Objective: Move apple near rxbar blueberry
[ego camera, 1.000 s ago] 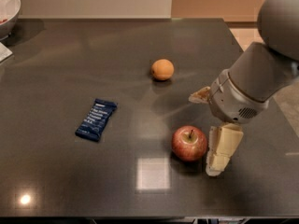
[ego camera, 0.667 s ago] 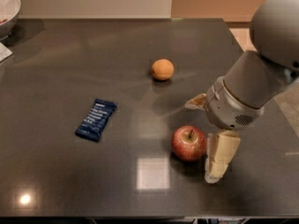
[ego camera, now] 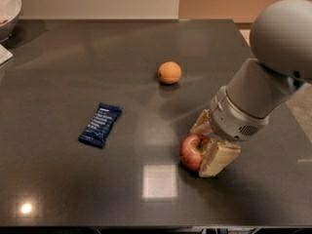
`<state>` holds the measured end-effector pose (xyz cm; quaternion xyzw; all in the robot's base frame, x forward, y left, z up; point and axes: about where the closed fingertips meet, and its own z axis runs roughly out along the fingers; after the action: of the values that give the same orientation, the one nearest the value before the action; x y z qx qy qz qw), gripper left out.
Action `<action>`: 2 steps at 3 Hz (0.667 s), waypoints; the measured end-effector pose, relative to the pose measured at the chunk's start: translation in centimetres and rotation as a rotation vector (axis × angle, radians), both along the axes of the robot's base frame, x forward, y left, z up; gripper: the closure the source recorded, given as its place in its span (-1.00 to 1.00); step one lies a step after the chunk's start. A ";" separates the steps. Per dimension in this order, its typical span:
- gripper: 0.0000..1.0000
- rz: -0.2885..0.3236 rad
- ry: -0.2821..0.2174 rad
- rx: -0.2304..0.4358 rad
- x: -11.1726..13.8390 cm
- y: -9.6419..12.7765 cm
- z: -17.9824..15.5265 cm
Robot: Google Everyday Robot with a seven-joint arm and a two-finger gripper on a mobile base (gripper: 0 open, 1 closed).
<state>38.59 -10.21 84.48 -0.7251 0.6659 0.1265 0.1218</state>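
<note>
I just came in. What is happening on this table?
The robot's arm reaches in from the right of the picture, and its gripper is down at the apple, near the front of the dark table. The apple appears to rest on the table. The rxbar blueberry lies well apart from it, toward the left, so the move is not yet done. A small orange fruit lies farther back.

A dark, glossy table (ego camera: 73, 57) is seen. The apple (ego camera: 193, 151) is set near its front right, with the gripper (ego camera: 204, 147) lowered against the apple. An orange fruit (ego camera: 169, 72) is placed farther back. The rxbar blueberry (ego camera: 100, 124) is laid flat, well apart toward the left. A white bowl (ego camera: 9, 9) is cut off at the back-left corner.
</note>
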 end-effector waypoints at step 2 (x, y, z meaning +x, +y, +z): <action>0.76 -0.018 0.006 -0.030 3.8 1.2 0.7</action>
<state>42.38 -9.00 85.21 -0.7205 0.6745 0.1174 0.1099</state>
